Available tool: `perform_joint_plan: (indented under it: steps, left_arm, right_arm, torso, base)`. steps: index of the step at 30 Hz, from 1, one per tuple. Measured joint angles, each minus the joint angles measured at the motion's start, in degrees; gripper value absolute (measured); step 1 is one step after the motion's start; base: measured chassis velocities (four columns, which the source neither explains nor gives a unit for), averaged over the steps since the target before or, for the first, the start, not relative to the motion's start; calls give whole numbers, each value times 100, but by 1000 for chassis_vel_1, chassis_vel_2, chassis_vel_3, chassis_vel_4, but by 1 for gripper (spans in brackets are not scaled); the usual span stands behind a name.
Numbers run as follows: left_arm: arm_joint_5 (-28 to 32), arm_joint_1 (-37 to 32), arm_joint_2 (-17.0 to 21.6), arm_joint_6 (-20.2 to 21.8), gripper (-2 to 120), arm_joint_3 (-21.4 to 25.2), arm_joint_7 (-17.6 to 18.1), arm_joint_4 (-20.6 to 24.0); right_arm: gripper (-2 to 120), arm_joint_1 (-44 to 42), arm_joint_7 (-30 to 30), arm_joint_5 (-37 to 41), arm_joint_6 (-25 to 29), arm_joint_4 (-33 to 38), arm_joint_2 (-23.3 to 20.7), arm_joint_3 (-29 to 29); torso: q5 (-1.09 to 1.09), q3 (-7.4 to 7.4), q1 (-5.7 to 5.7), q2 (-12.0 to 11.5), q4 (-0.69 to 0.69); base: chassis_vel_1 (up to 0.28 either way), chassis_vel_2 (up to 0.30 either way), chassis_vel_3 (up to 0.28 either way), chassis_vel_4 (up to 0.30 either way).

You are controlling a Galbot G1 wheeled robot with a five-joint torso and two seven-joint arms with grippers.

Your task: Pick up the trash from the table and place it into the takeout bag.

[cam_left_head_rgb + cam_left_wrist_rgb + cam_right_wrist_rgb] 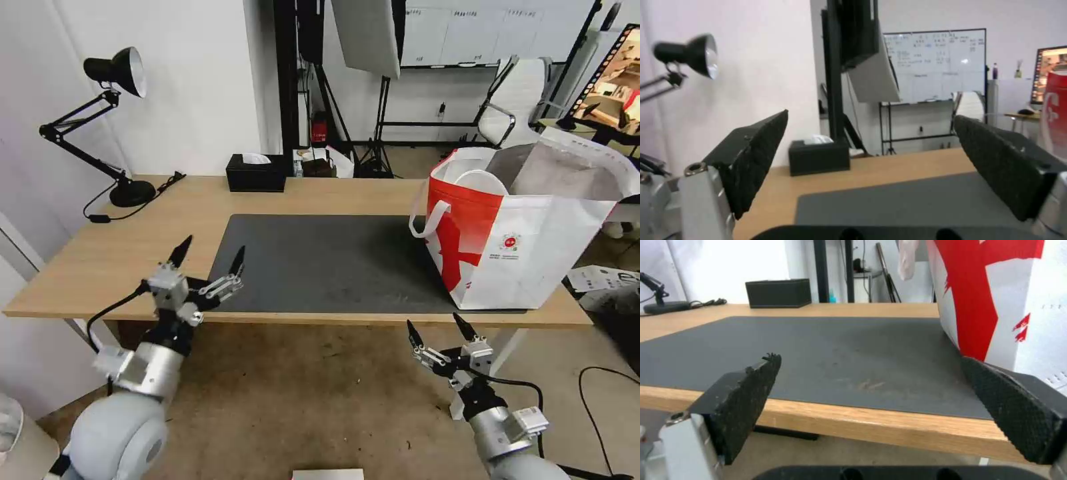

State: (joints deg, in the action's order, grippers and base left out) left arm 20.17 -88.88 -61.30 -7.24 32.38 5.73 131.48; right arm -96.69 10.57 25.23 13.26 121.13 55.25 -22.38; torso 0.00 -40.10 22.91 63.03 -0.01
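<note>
The light-wood table (333,193) carries a dark grey mat (333,260); the mat's surface is bare. A white round container shows inside the takeout bag. The white and red takeout bag (533,247) stands upright and open at the table's right end, its foil lining showing. My left gripper (212,248) is open, hovering over the table's front edge at the mat's left corner, with nothing between its fingers. My right gripper (435,321) is open too, just above and in front of the table edge near the bag. From the right wrist, the bag (1031,290) stands close beside the gripper (870,358).
A black desk lamp (113,73) stands at the table's back left, with a black tissue box (255,173) at the back centre. Behind the table are a light stand and an office chair (513,100). Papers (600,277) lie on the floor at the right.
</note>
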Motion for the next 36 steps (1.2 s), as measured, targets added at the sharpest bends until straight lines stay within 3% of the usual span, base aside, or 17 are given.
perform_joint_plan:
  steps: [18,28,36]
  left_arm:
    - [-838,-643,-635,-637,100,209,54,-90]
    - [-910,-986,-854,-610,100,187,84,-273]
    - [-909,-1296,-928,-291,100,231,6,-356]
  right_arm:
    - [100,0,0,0,0,0,0,0]
    - [100,0,0,0,0,0,0,0]
    - [100,0,0,0,0,0,0,0]
  torso:
    - [0,0,0,-1,0]
    - [0,0,1,-1,0]
    - [0,0,1,-1,0]
  base:
    - [0,0,0,0]
    - [0,0,0,0]
    - [0,0,0,0]
